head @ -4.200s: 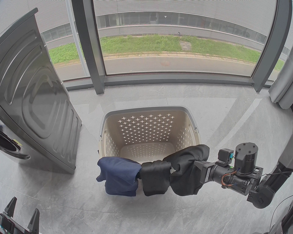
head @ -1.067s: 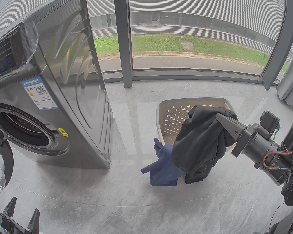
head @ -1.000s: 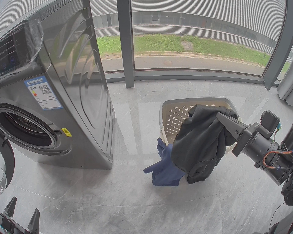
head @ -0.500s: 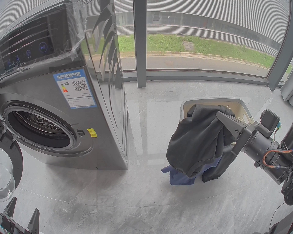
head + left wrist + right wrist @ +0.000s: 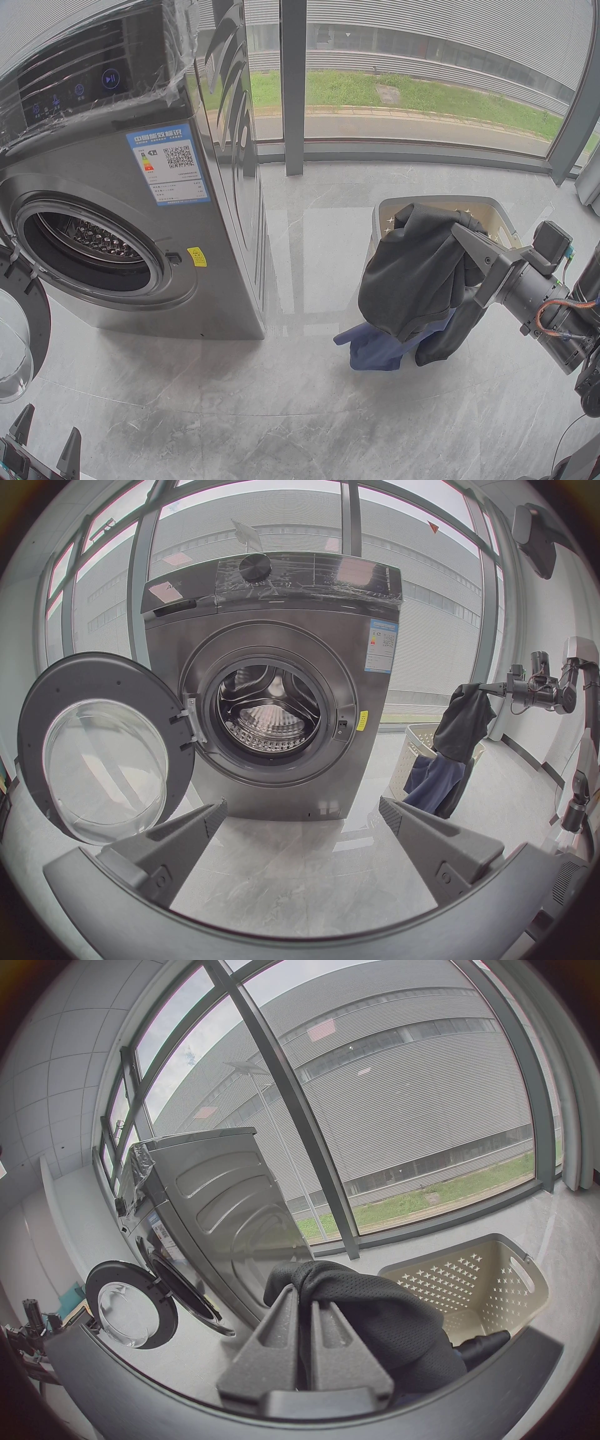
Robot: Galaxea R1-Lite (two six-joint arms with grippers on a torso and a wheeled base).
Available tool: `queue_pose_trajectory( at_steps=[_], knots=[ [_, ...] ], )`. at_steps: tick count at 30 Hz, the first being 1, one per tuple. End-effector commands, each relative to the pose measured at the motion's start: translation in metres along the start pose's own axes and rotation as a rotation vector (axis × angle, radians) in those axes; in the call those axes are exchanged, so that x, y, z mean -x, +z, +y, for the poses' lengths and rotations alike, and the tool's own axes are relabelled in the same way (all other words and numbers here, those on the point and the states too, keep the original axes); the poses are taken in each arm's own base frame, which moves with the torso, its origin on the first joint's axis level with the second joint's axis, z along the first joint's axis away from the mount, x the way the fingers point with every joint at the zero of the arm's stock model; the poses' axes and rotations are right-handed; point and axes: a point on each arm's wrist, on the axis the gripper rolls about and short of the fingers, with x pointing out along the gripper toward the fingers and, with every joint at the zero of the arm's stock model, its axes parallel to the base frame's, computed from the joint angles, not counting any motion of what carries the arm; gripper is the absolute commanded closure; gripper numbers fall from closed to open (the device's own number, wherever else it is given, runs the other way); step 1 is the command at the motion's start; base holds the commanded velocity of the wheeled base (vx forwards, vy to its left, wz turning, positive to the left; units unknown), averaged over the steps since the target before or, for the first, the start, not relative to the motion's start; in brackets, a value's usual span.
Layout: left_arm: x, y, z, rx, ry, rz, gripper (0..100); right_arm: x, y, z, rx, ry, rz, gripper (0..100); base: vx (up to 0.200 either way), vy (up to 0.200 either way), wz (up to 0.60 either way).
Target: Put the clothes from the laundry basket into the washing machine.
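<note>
**Dark garment held aloft over basket; washer door open**

Nearest, the left tool [image 5: 49, 431] sits low with its two dark fingers spread wide, holding nothing.

Farther out on the right, the right tool [image 5: 476, 242] has its fingers pressed together on a fold of the dark grey mesh-knit garment [image 5: 412, 281]. The cloth bunches over the fingertips and hangs in one loose mass on the washer side of the tool, with one long end trailing lower. Just beneath its hem, the blue cloth garment [image 5: 375, 351] droops down the outside of the near wall of the beige plastic laundry basket with star-shaped holes [image 5: 497, 219]. Whether it touches the floor cannot be told.

The grey front-loading washing machine [image 5: 187, 275] stands well apart to the left. Its round glass-paned door [image 5: 103, 749] is swung fully open and the steel drum [image 5: 269, 711] is exposed.

Against 4.2 s ago, the dark garment no longer lies draped over the basket's near rim but is lifted clear. The head camera has turned, bringing the machine's front into sight.
</note>
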Motion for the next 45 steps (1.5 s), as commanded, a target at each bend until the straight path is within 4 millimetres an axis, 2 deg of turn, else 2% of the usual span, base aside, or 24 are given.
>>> queue_pose_trajectory(
  at_steps=[1,8,15,45],
  knots=[
    [-0.0005,-0.0047,0.0001,0.001,0.000,0.007,0,-0.0014,-0.0012,-0.0017,0.005,-0.019,0.002,100,-0.200,0.000,0.00],
    [-0.0005,-0.0047,0.0001,-0.001,0.000,0.007,0,-0.0010,-0.0027,-0.0035,0.014,-0.048,0.020,100,-0.029,0.000,0.00],
    [-0.0005,-0.0047,0.0001,-0.001,0.000,0.007,0,-0.0007,-0.0046,-0.0043,0.030,-0.093,0.021,100,0.000,0.200,0.00],
    [-0.0005,-0.0047,0.0001,0.001,0.000,0.007,0,-0.0008,-0.0036,-0.0026,0.027,-0.079,0.013,100,0.000,0.193,0.00]
  ],
)
